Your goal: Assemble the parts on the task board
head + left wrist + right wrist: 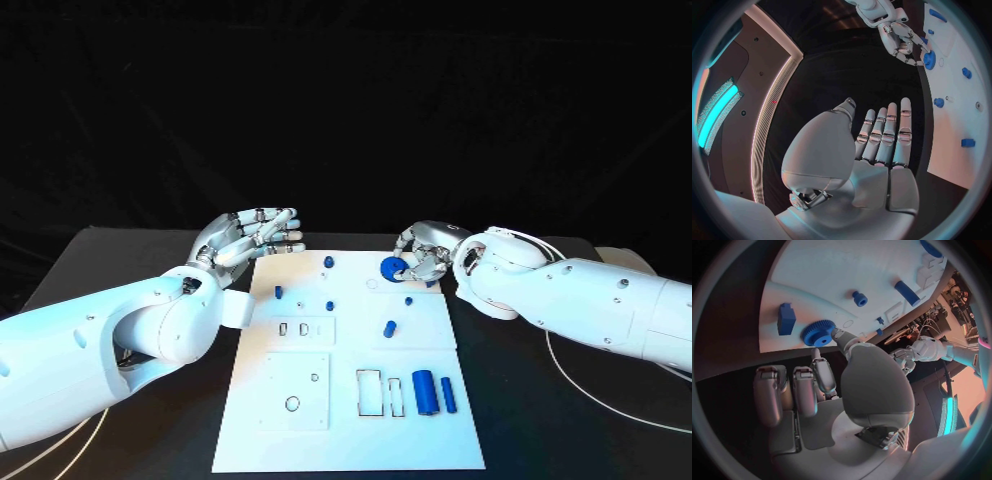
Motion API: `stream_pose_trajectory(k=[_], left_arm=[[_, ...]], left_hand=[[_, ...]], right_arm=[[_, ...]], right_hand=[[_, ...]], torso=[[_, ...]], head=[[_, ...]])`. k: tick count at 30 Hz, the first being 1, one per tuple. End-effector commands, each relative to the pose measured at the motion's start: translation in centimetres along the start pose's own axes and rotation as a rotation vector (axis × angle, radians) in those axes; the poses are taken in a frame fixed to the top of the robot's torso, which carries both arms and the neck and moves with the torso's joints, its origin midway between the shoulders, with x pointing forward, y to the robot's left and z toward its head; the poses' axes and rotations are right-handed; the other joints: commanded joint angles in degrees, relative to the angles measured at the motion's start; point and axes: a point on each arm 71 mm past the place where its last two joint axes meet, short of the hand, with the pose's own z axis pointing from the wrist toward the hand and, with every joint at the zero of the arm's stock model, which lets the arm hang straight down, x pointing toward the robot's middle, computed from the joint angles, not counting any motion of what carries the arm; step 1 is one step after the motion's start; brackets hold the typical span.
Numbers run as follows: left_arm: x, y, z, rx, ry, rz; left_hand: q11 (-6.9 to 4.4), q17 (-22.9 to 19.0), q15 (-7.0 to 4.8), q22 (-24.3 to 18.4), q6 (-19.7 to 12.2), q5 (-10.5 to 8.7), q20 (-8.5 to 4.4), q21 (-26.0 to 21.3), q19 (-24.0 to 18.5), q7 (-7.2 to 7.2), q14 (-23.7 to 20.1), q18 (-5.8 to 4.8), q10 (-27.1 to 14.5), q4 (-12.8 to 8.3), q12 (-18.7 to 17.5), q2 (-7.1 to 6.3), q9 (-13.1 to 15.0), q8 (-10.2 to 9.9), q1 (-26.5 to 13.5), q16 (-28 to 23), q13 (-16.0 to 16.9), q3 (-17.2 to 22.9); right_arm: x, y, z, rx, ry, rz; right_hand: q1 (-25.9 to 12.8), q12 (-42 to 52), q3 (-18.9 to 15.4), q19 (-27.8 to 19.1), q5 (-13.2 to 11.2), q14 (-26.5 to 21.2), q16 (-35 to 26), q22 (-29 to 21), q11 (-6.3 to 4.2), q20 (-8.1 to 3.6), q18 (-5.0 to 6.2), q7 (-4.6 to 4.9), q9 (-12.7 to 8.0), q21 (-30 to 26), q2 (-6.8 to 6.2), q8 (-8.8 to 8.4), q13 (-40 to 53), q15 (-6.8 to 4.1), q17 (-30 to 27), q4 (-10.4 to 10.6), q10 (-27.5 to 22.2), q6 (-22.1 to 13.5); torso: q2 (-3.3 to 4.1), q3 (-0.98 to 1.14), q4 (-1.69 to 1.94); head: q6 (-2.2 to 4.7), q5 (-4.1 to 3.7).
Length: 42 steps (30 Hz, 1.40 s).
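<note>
right wrist view: right hand [848, 385] fingers [837, 335] touching blue gear [819, 333] on task board [817, 270].

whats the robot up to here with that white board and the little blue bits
The robot is working on the white task board, which carries small blue parts. Its right hand is at the board's far edge, fingertips on a blue gear that lies there; whether it is gripped or only touched is hard to tell. The left hand hovers open past the board's far left corner, holding nothing. Other pieces, such as a blue cylinder, lie untouched nearer the robot.
</note>
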Motion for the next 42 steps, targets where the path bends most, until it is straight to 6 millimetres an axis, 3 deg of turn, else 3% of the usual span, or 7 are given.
stream_pose_trajectory(k=[1, 9, 15, 36, 42], left_arm=[[0.24, -0.10, 0.06, 0.006, 0.020, -0.011], [0.27, -0.08, 0.08, 0.006, 0.020, -0.012], [0.27, -0.08, 0.09, 0.005, 0.021, -0.012], [0.21, -0.04, 0.09, 0.001, 0.021, -0.011], [0.18, -0.04, 0.09, 0.000, 0.021, -0.011]], left_hand=[[0.49, 0.06, 0.13, -0.05, -0.20, 0.13, -0.10, -0.34, 0.45, 2.95, -0.17, 0.82, 0.09, 0.04, -0.31, -0.39, -0.06, -0.37, 0.20, -0.39, -0.05, 0.21], [0.50, 0.09, 0.15, -0.12, -0.17, 0.14, -0.08, -0.40, 0.48, 2.95, -0.27, 0.82, 0.16, 0.03, -0.41, -0.36, -0.07, -0.38, 0.21, -0.53, -0.04, 0.30], [0.50, 0.09, 0.15, -0.12, -0.17, 0.14, -0.08, -0.40, 0.48, 2.95, -0.27, 0.82, 0.16, 0.03, -0.41, -0.36, -0.07, -0.38, 0.21, -0.53, -0.04, 0.30], [0.51, 0.10, 0.16, -0.15, -0.17, 0.14, -0.07, -0.42, 0.49, 2.95, -0.30, 0.82, 0.18, 0.02, -0.47, -0.31, -0.08, -0.40, 0.24, -0.60, -0.03, 0.38], [0.51, 0.10, 0.16, -0.15, -0.17, 0.14, -0.07, -0.42, 0.49, 2.95, -0.30, 0.82, 0.18, 0.02, -0.47, -0.31, -0.08, -0.40, 0.24, -0.60, -0.03, 0.38]], right_arm=[[0.19, -0.24, 0.14, 0.015, 0.009, 0.000], [0.32, -0.24, 0.45, 0.011, 0.006, -0.002], [0.41, -0.23, 0.60, 0.015, 0.012, -0.007], [0.52, 0.39, 0.63, -0.005, 0.003, -0.060], [0.54, 0.58, 0.62, -0.014, -0.001, -0.080]], right_hand=[[0.21, 0.32, 0.02, 2.74, 0.28, 4.65, 0.26, 10.67, 0.18, 0.23, -0.95, 0.08, 0.12, 0.39, 0.68, 0.41, 0.18, 0.40, 7.86, 0.13, 0.25, -0.56], [0.47, 0.74, 0.73, 2.84, 0.56, 4.66, 0.33, 10.85, 0.22, 0.33, -0.99, 0.12, 0.32, 0.49, 1.64, 0.91, 0.63, 0.47, 7.99, 0.38, 0.29, -0.32], [0.43, 1.02, 0.92, 2.85, 0.58, 4.65, 0.33, 10.89, 0.22, 0.35, -0.99, 0.10, 0.40, 0.51, 1.86, 1.14, 0.93, 0.48, 7.97, 0.49, 0.46, -0.06], [0.33, 1.58, 0.87, 3.10, 0.36, 4.69, 0.42, 11.24, 0.20, 0.36, -1.08, 0.05, 0.47, 0.75, 1.39, 1.37, 1.53, 0.47, 8.22, 0.46, 0.80, 0.11], [1.11, 2.63, 2.35, 3.45, 0.73, 4.74, 0.53, 11.76, -0.01, 0.28, -1.21, -0.13, 0.56, 1.09, 2.25, 2.04, 2.64, 0.33, 8.53, 0.17, 1.57, 1.41]], torso=[[-0.01, -0.03, -0.06], [-0.02, -0.05, 0.01], [0.01, 0.05, -0.04], [0.00, 0.04, -0.02], [0.03, 0.04, -0.05]], head=[[-0.06, 0.10], [-0.20, -0.11], [-0.27, -0.02], [-0.46, 0.01], [-0.49, 0.06]])
